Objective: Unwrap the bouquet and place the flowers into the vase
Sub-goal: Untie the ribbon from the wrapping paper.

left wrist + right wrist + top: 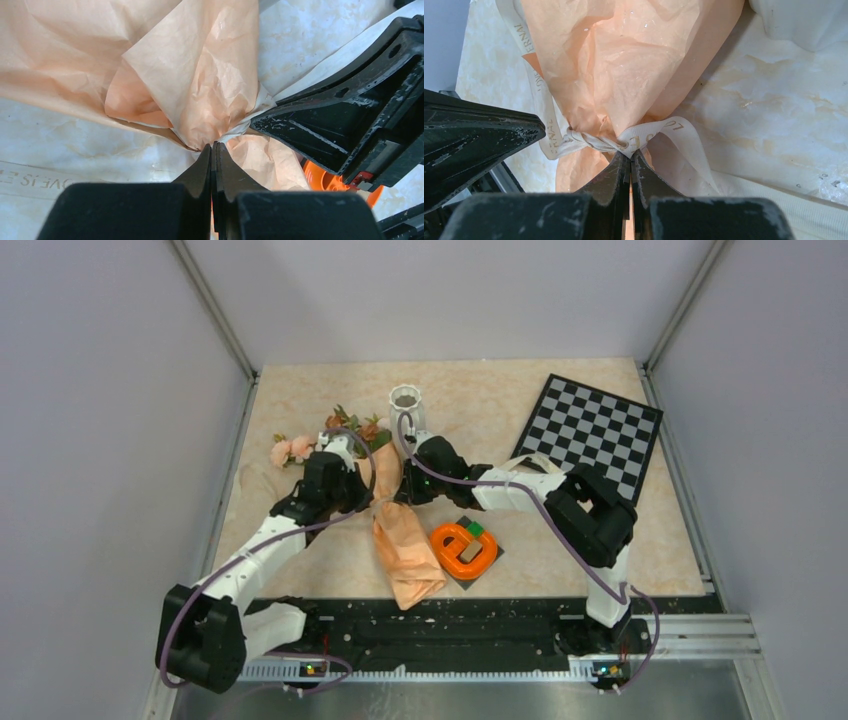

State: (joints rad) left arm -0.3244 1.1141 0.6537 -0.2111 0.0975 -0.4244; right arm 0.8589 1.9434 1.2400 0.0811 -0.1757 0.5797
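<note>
**Peach Paper, Cream Ribbon, Black-and-White Checks**

The bouquet point(405, 550) is wrapped in peach-tan paper and carries a cream ribbon point(644, 137) with gold-brown lettering. At the upper left, the flowers point(296, 449) are pale pink and rust-brown with green leaves. The vase point(406, 405) is white with vertical ribs. The checkerboard point(590, 430) at the upper right is black and white. The ring point(463, 548) is bright orange. The surface point(520, 560) is beige and marbled.

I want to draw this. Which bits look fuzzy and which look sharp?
Left wrist view: the bouquet paper is crisp, the jaws' near ends fuzzy. Right wrist view: the ribbon letters are sharp, tiny glints on the paper. Top view: even light, soft shadows.
</note>
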